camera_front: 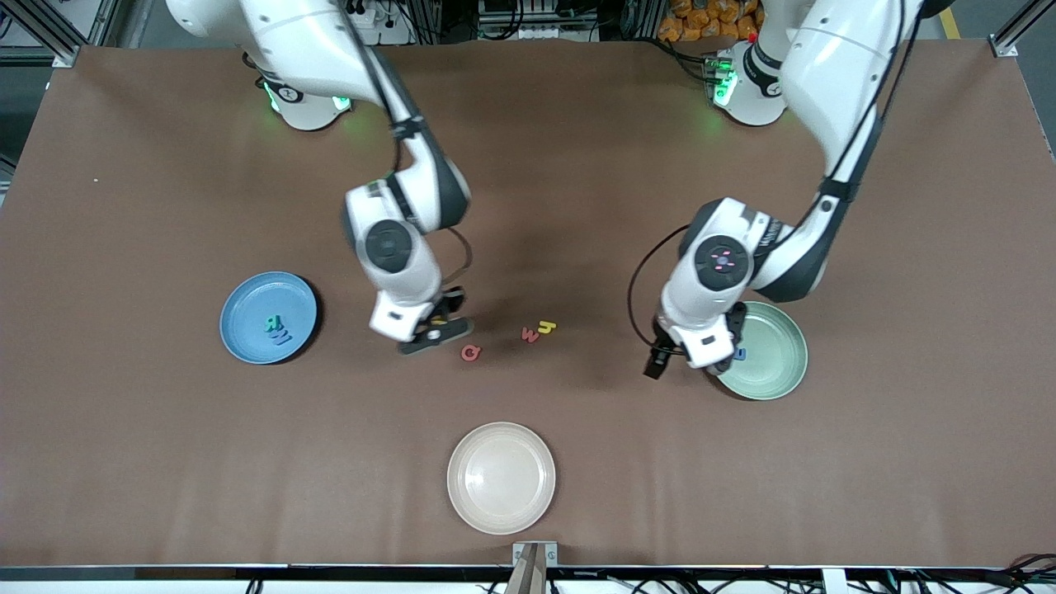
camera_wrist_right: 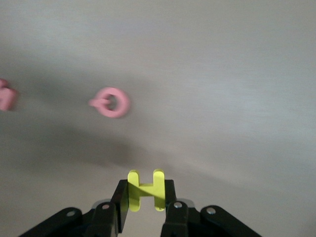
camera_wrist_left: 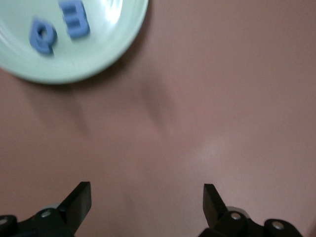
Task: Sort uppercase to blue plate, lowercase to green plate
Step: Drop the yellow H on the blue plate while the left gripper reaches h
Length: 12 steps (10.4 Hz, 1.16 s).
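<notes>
Yellow H (camera_wrist_right: pixel 145 190) sits pinched between the fingers of the right gripper (camera_front: pixel 436 323), held up over the bare table (camera_front: pixel 577 165) between the blue plate (camera_front: pixel 239 330) and the red Q (camera_front: pixel 469 353); the blue plate, toward the right arm's end, carries the teal R (camera_front: pixel 272 323) and blue W (camera_front: pixel 280 336); red m (camera_front: pixel 530 334) and yellow h (camera_front: pixel 545 327) lie touching near the table's middle, just beside the Q; the left gripper (camera_wrist_left: pixel 147 197) hangs with fingers spread wide over the table at the green plate's (camera_front: pixel 775 379) rim; two blue letters (camera_wrist_left: pixel 59 27) rest in that plate; a beige plate (camera_front: pixel 487 511) sits by the table's front edge.
</notes>
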Tool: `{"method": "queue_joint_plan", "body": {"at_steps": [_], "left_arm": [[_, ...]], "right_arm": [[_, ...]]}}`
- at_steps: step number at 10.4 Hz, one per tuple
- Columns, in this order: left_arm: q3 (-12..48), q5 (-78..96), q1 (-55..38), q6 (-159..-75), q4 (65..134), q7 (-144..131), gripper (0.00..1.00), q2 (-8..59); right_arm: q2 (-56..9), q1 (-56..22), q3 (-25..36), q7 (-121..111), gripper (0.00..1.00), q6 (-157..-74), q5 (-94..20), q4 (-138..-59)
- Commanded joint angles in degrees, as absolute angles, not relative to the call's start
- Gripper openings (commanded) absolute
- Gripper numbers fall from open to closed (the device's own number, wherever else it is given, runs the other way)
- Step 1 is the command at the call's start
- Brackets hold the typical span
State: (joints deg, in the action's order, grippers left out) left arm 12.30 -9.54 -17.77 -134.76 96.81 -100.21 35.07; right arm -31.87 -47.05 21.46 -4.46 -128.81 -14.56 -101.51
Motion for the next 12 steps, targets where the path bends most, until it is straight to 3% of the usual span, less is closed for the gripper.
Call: {"method": "queue_joint_plan", "body": {"at_steps": [1,4,9,11,12], "left_arm": [[11.95,-8.7,-22.04,-134.56,90.63,-105.71,1.0,40.07],[11.95,-8.44,-24.96,-134.56,89.83,-111.78,1.0,41.22],[11.43,-8.44,-30.76,-134.38,83.85,-120.04,1.0,47.55],[11.51,-8.35,-31.2,-134.38,83.67,-121.2,1.0,47.64],[11.51,-8.35,-31.72,-134.38,83.41,-121.9,1.0,47.81]], "right_arm": [[-22.44,-46.06,27.12,-17.25,0.07,-129.46,-13.97,-113.42],[-17.06,-44.4,37.59,-37.29,0.07,-135.68,-14.67,-125.3],[-16.26,-39.11,38.5,-44.47,0.1,-147.03,-14.85,-134.9],[-16.43,-38.59,38.5,-44.56,0.35,-147.48,-17.03,-135.26],[-16.44,-38.67,38.5,-44.73,0.42,-147.39,-17.4,-135.26]]}}
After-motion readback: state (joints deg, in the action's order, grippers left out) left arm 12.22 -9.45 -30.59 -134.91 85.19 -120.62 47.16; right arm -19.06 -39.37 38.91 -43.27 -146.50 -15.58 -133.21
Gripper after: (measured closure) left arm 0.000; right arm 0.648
